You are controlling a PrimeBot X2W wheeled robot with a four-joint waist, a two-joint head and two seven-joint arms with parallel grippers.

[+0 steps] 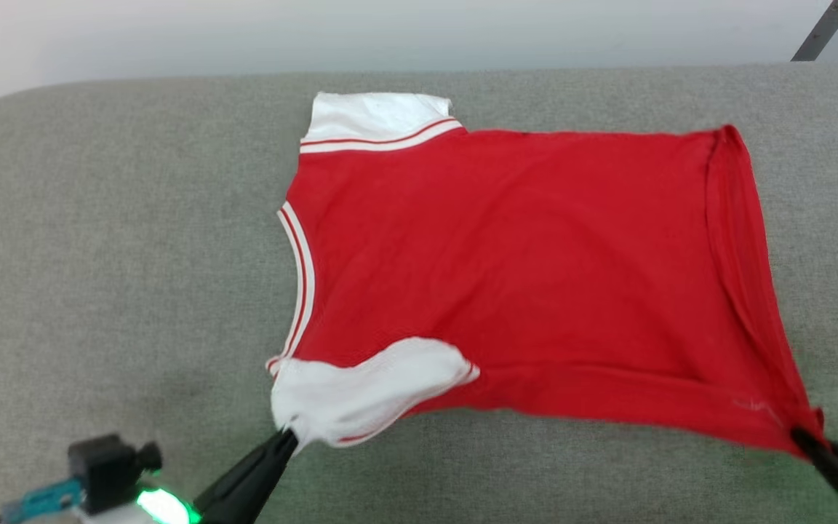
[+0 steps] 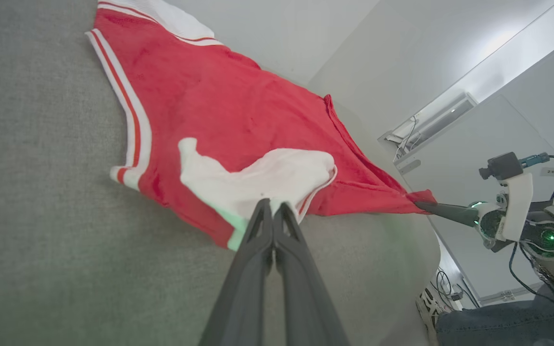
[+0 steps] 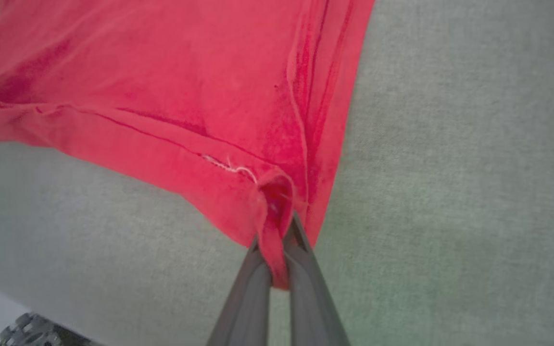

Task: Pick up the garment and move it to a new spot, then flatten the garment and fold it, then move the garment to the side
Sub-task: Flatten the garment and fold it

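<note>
Grey cushion point(image 1: 99, 218) under everything. Shirt point(image 1: 521, 269) spread on it, red side up, neck twd robot's left, hem twd right. L gripper point(image 1: 284, 439) clamped on near white sleeve point(image 1: 361, 389). R gripper point(image 1: 801, 434) clamped on near hem corner, cloth pinched btw fingers, near edge taut.

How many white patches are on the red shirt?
2. One white fabric panel sits at the far-left corner of the soft red sports garment; the other at its near-left corner, pinched by the dark-fingered left gripper. Others may be hidden underneath.
</note>
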